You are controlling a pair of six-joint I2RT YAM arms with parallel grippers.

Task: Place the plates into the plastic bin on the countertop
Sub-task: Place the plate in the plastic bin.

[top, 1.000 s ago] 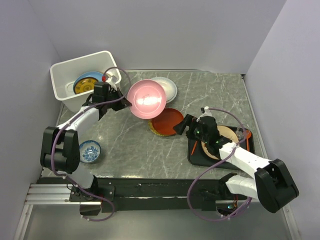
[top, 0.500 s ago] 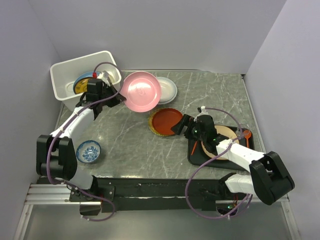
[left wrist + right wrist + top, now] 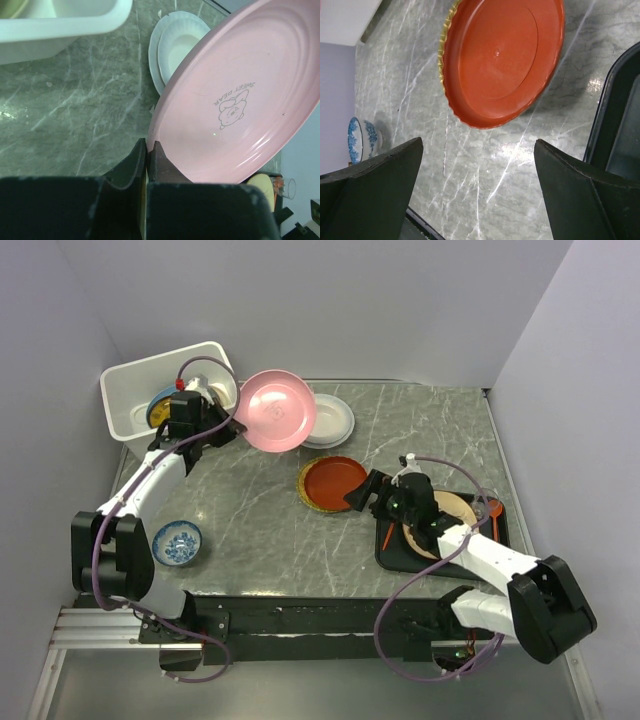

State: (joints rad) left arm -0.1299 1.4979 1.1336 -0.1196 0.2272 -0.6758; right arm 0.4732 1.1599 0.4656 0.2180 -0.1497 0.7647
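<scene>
Countertop (image 3: 420,430) marbled; left end effector (image 3: 148,148) pinching pink plate (image 3: 240,100) rim; right end effector (image 3: 477,150) wide, empty.

The countertop (image 3: 420,430) is carrying the bin (image 3: 125,400) left of the left pincer (image 3: 236,426), a white plate (image 3: 338,420) right of it, and a red plate (image 3: 330,482) facing the right pincer (image 3: 358,493).

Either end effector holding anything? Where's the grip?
The left end effector pinches the pink plate at its rim; the right end effector is open and holds nothing.
</scene>
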